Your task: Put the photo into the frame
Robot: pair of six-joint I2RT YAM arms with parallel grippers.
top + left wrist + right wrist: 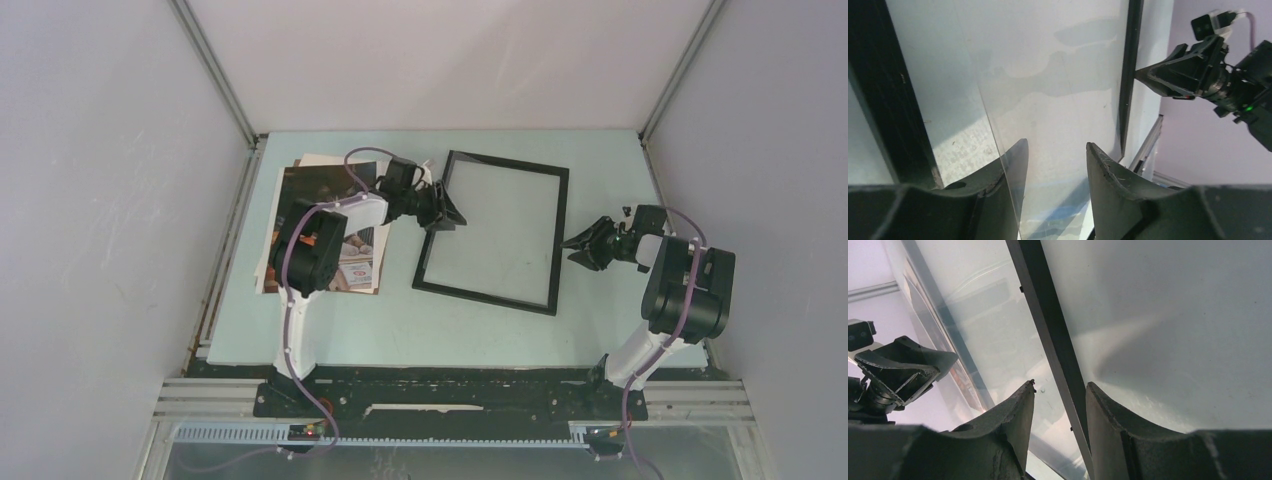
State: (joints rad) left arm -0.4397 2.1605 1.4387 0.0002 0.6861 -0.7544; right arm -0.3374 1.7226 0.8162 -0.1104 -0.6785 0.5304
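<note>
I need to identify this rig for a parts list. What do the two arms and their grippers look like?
The left arm and right arm have white links and boxy black joint housings, with an orange patch on the left one. A purplish-grey cable loops along each. The left gripper and right gripper are black, each with two tapered wedge-shaped fingers.

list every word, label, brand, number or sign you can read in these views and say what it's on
No text can be read in any of the three views.
The photo: the pale patch with red and blue stripes at its near end may carry print, but it is too small and blurred to read.
The frame: no label or marking shows on its black edge or clear pane.
</note>
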